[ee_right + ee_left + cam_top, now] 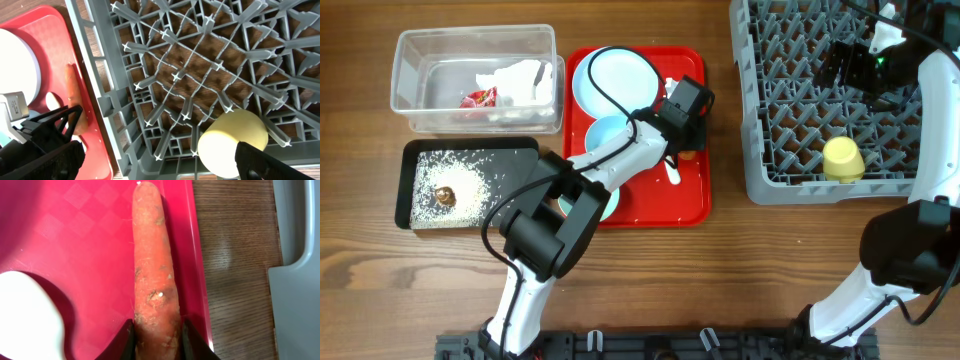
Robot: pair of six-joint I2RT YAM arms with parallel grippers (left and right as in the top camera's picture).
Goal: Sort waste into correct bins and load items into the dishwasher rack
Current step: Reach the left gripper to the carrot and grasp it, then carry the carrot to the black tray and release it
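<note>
My left gripper (158, 340) is shut on the thick end of the orange carrot piece (152, 265), which lies along the right rim of the red tray (90, 245). In the overhead view the left gripper (686, 146) is over the carrot (689, 155), next to the white spoon (673, 173). My right gripper (157, 167) is open and empty above the grey dishwasher rack (175, 75), near the yellow cup (232, 142). The cup (843, 158) stands upside down in the rack (790, 110). The light blue plate (615, 75), light blue bowl (608, 135) and mint bowl (609, 208) sit on the red tray.
The clear tub (415, 60) holds the white napkin (520, 82) and red-and-white wrapper (480, 98). The black tray (410, 160) holds white crumbs and the brown lump (445, 195). A strip of bare wood separates the red tray (665, 210) from the rack.
</note>
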